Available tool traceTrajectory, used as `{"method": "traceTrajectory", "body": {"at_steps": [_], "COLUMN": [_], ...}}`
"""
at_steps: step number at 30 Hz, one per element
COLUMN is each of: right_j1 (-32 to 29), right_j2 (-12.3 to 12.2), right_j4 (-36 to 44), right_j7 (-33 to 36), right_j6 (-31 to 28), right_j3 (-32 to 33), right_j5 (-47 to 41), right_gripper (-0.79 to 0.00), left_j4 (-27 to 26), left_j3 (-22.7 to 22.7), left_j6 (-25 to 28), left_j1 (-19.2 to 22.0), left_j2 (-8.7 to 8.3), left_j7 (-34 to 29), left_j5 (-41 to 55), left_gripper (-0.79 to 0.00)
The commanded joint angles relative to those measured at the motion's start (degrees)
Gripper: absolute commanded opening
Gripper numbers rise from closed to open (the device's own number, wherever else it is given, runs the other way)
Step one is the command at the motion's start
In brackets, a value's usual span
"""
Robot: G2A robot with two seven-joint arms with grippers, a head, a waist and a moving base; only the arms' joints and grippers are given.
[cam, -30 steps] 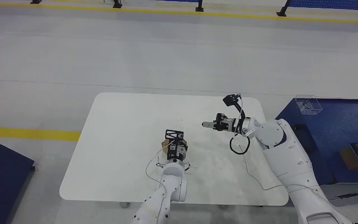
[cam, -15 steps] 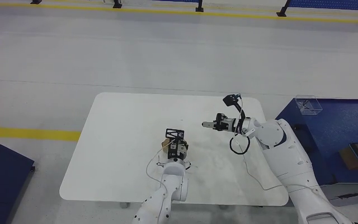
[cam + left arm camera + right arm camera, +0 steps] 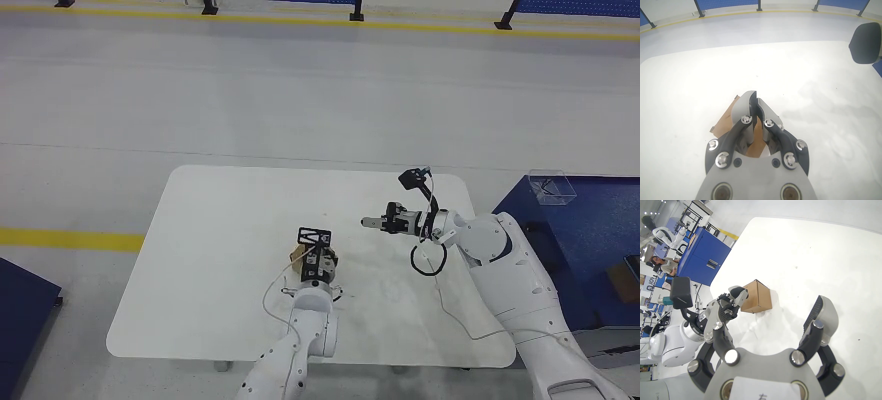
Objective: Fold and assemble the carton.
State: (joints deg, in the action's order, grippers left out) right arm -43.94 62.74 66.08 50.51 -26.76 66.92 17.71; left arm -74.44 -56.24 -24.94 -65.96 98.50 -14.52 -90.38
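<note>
Right wrist view gave the clearest look at the carton: a small brown cardboard box, squared up, with two plain faces meeting at a crisp edge, sitting on the white table. The left gripper was at one end of it, touching the cardboard. Its jaws were pressed close together with barely a slit between them; whether a panel was nipped there could not be told. From the left wrist, a flat brown panel lay beneath that gripper's fingers, with small tabs at two of its corners. In the top view the carton sat near the table's middle, just beside the left gripper. The right gripper hung over the table well apart from the carton, toward the robot's right, jaws spread wide and holding nothing.
</note>
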Motion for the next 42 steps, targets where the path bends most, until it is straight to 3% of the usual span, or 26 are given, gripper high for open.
{"method": "traceTrajectory", "body": {"at_steps": [1, 7, 14, 21, 28, 35, 38, 42], "right_j1": [0.00, 0.00, 0.00, 0.00, 0.00, 0.00, 0.00, 0.00], "right_j2": [0.00, 0.00, 0.00, 0.00, 0.00, 0.00, 0.00, 0.00], "right_j4": [0.00, 0.00, 0.00, 0.00, 0.00, 0.00, 0.00, 0.00], "right_j7": [0.00, 0.00, 0.00, 0.00, 0.00, 0.00, 0.00, 0.00], "right_j6": [0.00, 0.00, 0.00, 0.00, 0.00, 0.00, 0.00, 0.00], "right_j3": [0.00, 0.00, 0.00, 0.00, 0.00, 0.00, 0.00, 0.00], "right_j5": [0.00, 0.00, 0.00, 0.00, 0.00, 0.00, 0.00, 0.00], "right_gripper": [0.000, 0.000, 0.000, 0.000, 0.000, 0.000, 0.000, 0.000], "left_j4": [0.48, 4.35, 0.72, 4.42, 0.17, 3.84, 1.10, -7.13], "left_j3": [0.20, 0.63, 0.24, 0.22, -1.29, -1.22, -2.52, -5.35], "left_j6": [0.23, 0.09, -0.14, -0.06, 0.54, 0.80, 0.19, 2.31], "left_j1": [-0.24, 2.06, 0.17, 1.94, 0.05, 1.82, 0.82, -3.73], "left_j2": [-0.01, 0.52, 0.48, 0.77, 0.58, 0.82, 0.76, -0.31], "left_j7": [-0.38, -2.37, -0.11, -3.48, -0.62, -3.28, 1.16, 4.51], "left_j5": [-0.77, -0.61, -0.85, -1.77, -0.56, -1.49, 0.31, -1.09], "left_gripper": [-0.785, -0.785, -0.785, -0.785, -0.785, -0.785, -0.785, -0.785]}}
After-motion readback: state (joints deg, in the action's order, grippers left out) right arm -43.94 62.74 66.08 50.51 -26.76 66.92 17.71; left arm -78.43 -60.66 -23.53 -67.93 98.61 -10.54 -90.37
